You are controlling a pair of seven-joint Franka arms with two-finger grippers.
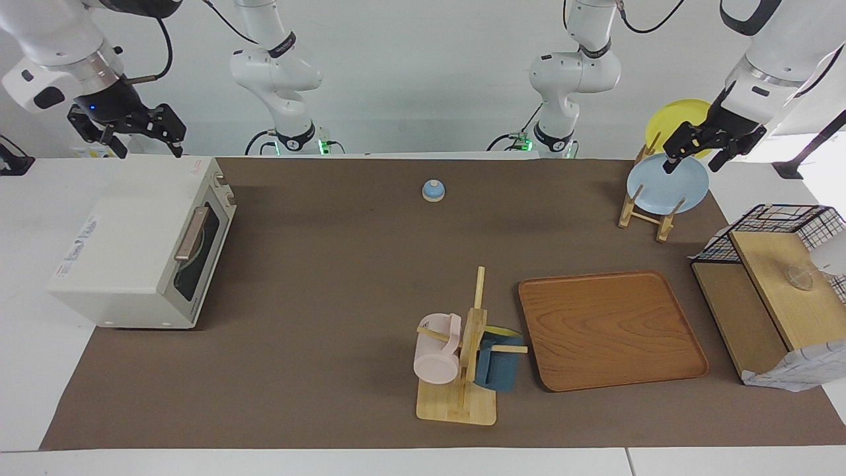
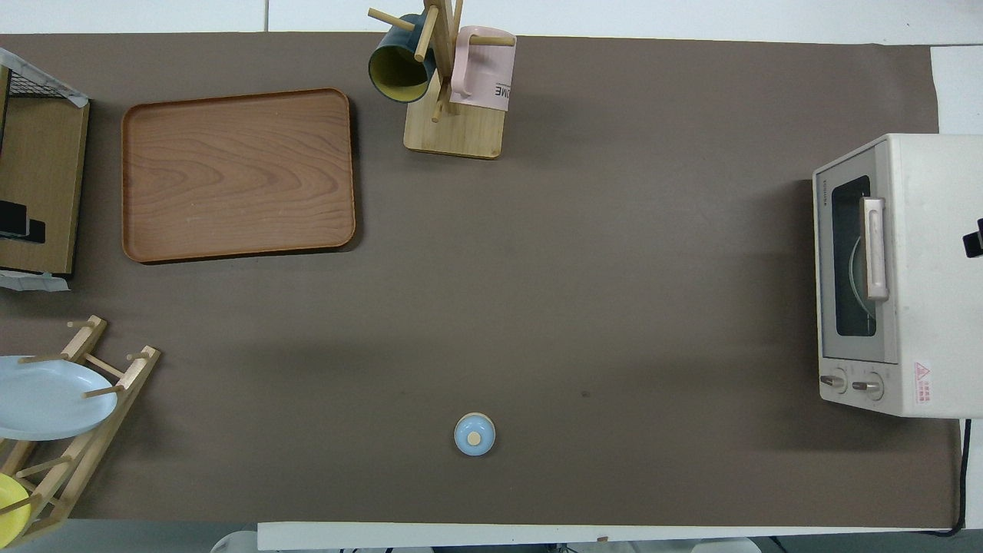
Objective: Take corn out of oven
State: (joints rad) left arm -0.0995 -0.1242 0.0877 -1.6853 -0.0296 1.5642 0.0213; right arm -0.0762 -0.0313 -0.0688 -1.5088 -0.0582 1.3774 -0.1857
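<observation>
The cream-white oven (image 1: 132, 244) stands at the right arm's end of the table, and it also shows in the overhead view (image 2: 914, 269). Its dark glass door is shut, with the tan bar handle (image 1: 192, 233) across it. The corn is hidden; only a curved rim shows through the glass. My right gripper (image 1: 142, 132) hangs open and empty in the air over the oven's robot-side corner. My left gripper (image 1: 694, 155) hangs open and empty over the plate rack at the left arm's end.
A wooden plate rack (image 1: 651, 215) holds a blue plate (image 1: 667, 184) and a yellow plate (image 1: 674, 116). A wooden tray (image 1: 608, 330), a mug tree (image 1: 462, 357) with two mugs, a black wire basket (image 1: 773, 277) and a small blue knobbed lid (image 1: 433, 190) are on the brown mat.
</observation>
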